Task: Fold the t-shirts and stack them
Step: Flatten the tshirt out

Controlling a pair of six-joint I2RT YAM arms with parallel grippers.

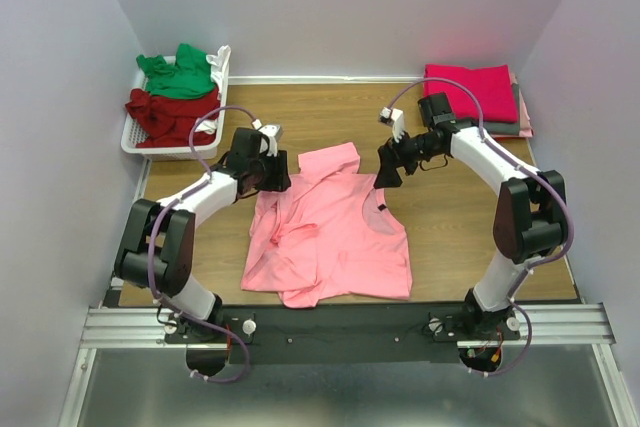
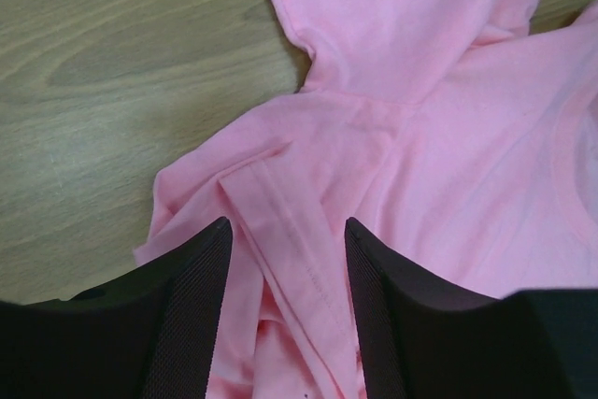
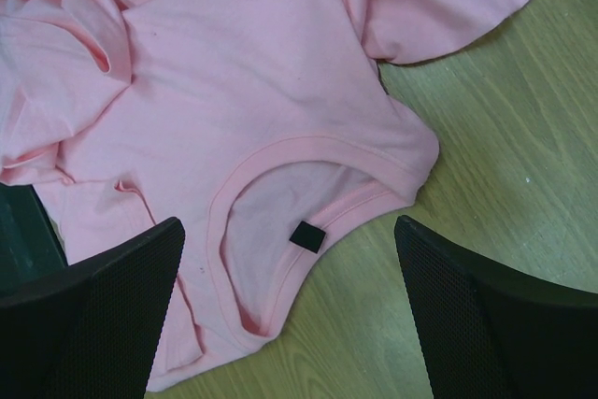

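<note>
Pink tee [image 1: 335, 237] lies crumpled at centre of worktop [image 1: 450, 237], neck w/ dark label [image 3: 307, 236] toward right arm; we see left tool [image 2: 285, 226] part-narrowed, fingers astride a hem ridge nr the sleeve, cloth not yet clamped; right tool [image 3: 288, 221] wide, empty, over neckline; magenta tee [image 1: 470, 87] folded on grey tee [image 1: 518, 107], far right; green tee [image 1: 180, 75] & dark red tee [image 1: 165, 112] in basket [image 1: 135, 142], far left.

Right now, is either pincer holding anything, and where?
Nothing yet. The left pincer straddles a hem fold of the pink t-shirt; the right pincer is open above its collar.
</note>
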